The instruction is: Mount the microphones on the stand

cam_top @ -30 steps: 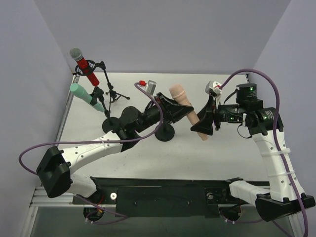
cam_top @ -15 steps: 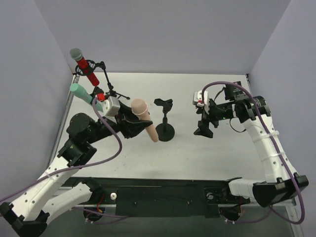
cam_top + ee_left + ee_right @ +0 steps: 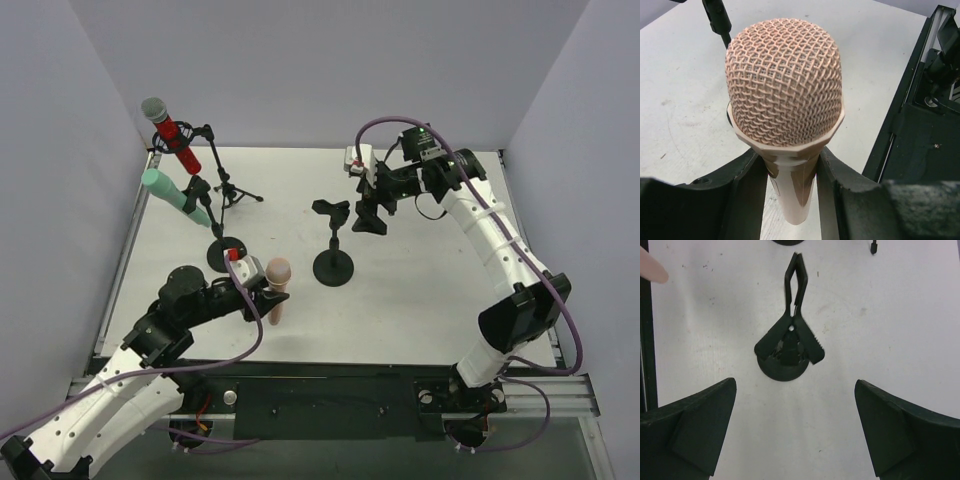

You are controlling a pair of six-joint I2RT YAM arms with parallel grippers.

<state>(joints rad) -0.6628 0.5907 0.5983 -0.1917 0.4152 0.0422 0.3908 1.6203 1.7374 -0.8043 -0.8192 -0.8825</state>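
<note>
The peach-pink microphone (image 3: 277, 290) stands upright in my left gripper (image 3: 262, 298), near the table's front left. In the left wrist view its mesh head (image 3: 785, 90) fills the middle, and the fingers (image 3: 742, 185) press the handle from both sides. The red microphone (image 3: 170, 135) sits in a tripod stand at the back left. The mint-green microphone (image 3: 172, 192) sits in a round-base stand (image 3: 227, 252). An empty stand (image 3: 333, 265) with a clip (image 3: 332, 209) is at the centre. My right gripper (image 3: 372, 215) is open and empty, right of and behind that clip. The empty stand also shows in the right wrist view (image 3: 789, 352).
The tripod's legs (image 3: 238, 192) spread at the back left. A grey wall rises along the left, back and right. The black base rail (image 3: 330, 385) runs along the near edge. The pink microphone's tip (image 3: 652, 267) shows at the right wrist view's upper left.
My left arm has drawn back to the near left with the pink microphone, now upright. My right arm has swung to the back and left, over the empty stand.
</note>
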